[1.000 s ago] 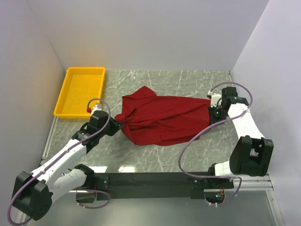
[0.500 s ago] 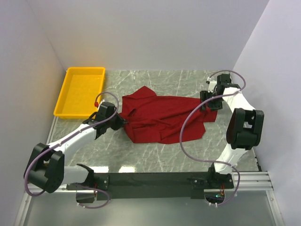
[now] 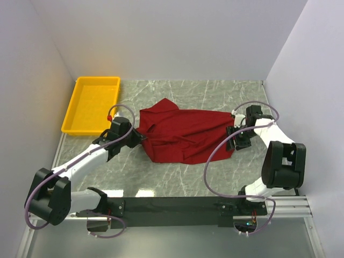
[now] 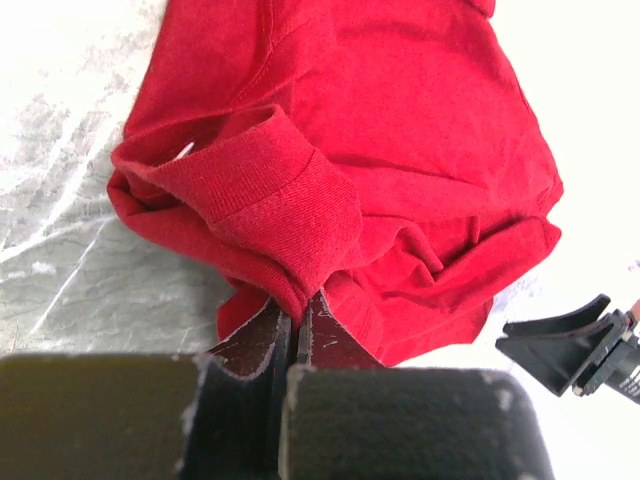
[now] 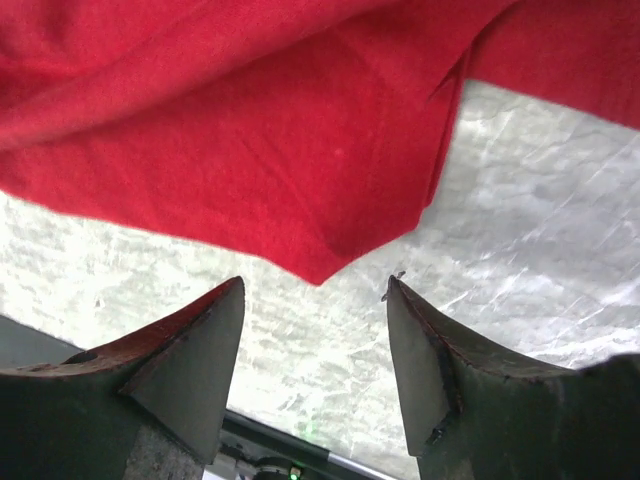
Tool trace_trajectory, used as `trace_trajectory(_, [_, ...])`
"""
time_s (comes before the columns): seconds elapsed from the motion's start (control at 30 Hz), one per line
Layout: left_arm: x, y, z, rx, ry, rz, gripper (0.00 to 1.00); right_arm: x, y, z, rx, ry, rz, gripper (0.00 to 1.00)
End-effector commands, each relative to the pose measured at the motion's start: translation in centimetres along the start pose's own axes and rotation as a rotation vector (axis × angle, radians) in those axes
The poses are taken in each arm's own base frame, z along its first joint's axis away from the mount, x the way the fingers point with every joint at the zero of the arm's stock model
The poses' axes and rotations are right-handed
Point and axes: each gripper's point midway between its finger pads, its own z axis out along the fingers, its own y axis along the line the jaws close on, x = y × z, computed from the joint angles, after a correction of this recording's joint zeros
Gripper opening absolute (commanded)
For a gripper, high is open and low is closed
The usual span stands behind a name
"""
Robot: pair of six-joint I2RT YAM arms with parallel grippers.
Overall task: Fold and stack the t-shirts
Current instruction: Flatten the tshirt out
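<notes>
Grey-veined marble table (image 3: 177, 177), white walls (image 3: 172, 37) on three sides. At far left a yellow tray (image 3: 92, 105) sits against the wall; only the top camera shows it.

Left gripper (image 3: 141, 137) is at the left edge of the t-shirt (image 3: 185, 134). From its wrist camera I see the left gripper (image 4: 297, 320) with jaws pressed together on a bunched fold of the t-shirt (image 4: 380, 120), just below a rolled, ribbed band. The top camera cannot resolve this pinch.

The dark red shirt lies crumpled and partly spread mid-table, between the two arms.

Right gripper (image 3: 235, 138) is at the shirt's right edge. Its wrist camera shows the right gripper (image 5: 315, 285) with jaws wide apart and a pointed corner of the t-shirt (image 5: 250, 130) between the fingertips, unclamped, with bare marble below.
</notes>
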Motion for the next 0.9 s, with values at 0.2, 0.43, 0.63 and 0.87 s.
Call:
trace_trajectory(0.2, [0.1, -0.9, -0.5, 0.068, 0.001, 0.011, 0.01, -0.2, -0.7, 1.2, 0.032, 0.063, 0.095, 0.64])
trace_trajectory(0.43, [0.4, -0.4, -0.4, 0.069, 0.002, -0.002, 0.01, -0.7, -2.0, 2.6, 0.083, 0.1, 0.121, 0.63])
trace_trajectory(0.63, [0.4, -0.4, -0.5, 0.066, 0.0, 0.0, 0.01, -0.8, -1.7, 3.7, 0.074, 0.14, 0.126, 0.58])
trace_trajectory(0.87, [0.3, -0.1, -0.9, 0.06, -0.011, 0.007, 0.01, -0.1, -0.5, 2.2, 0.042, 0.125, 0.107, 0.22])
